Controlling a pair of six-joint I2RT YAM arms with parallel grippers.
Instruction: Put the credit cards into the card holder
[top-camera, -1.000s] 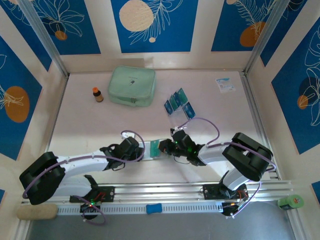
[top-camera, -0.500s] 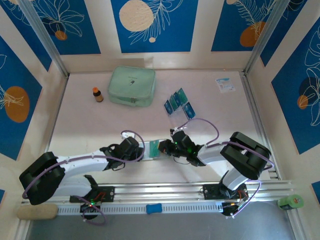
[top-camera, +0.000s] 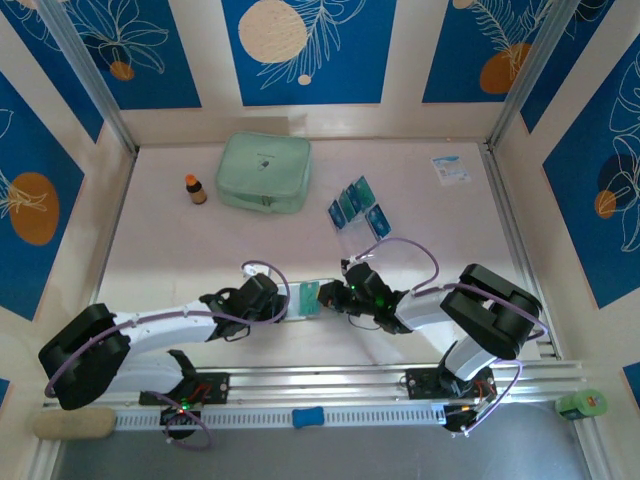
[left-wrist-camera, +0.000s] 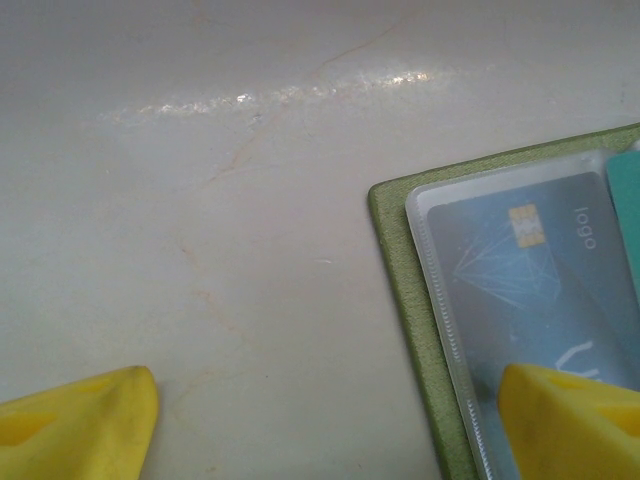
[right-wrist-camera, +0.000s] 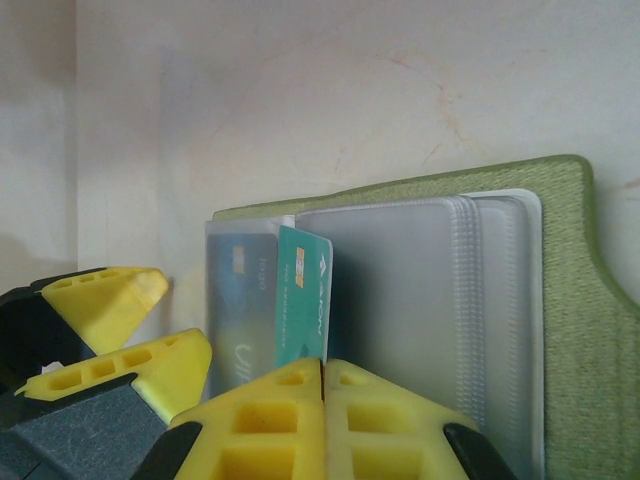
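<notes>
The olive card holder (top-camera: 300, 310) lies open between my two grippers, its clear sleeves (right-wrist-camera: 400, 290) facing up. One blue-grey card (left-wrist-camera: 530, 280) sits inside the leftmost sleeve. My right gripper (right-wrist-camera: 322, 375) is shut on a teal card (right-wrist-camera: 303, 295), held on edge at the sleeves' opening beside the blue-grey card (right-wrist-camera: 238, 300). My left gripper (left-wrist-camera: 325, 425) is open; one fingertip (left-wrist-camera: 570, 420) rests on the sleeve, the other (left-wrist-camera: 80, 420) lies over bare table. Several more blue and teal credit cards (top-camera: 352, 205) stand in a clear plastic rack further back.
A pale mint zip pouch (top-camera: 264, 172) and a small brown bottle with an orange cap (top-camera: 195, 189) stand at the back left. A white-and-blue paper packet (top-camera: 450, 168) lies at the back right. An aluminium rail (top-camera: 330, 385) runs along the near edge.
The right arm has barely moved with the teal card. The left arm has held still.
</notes>
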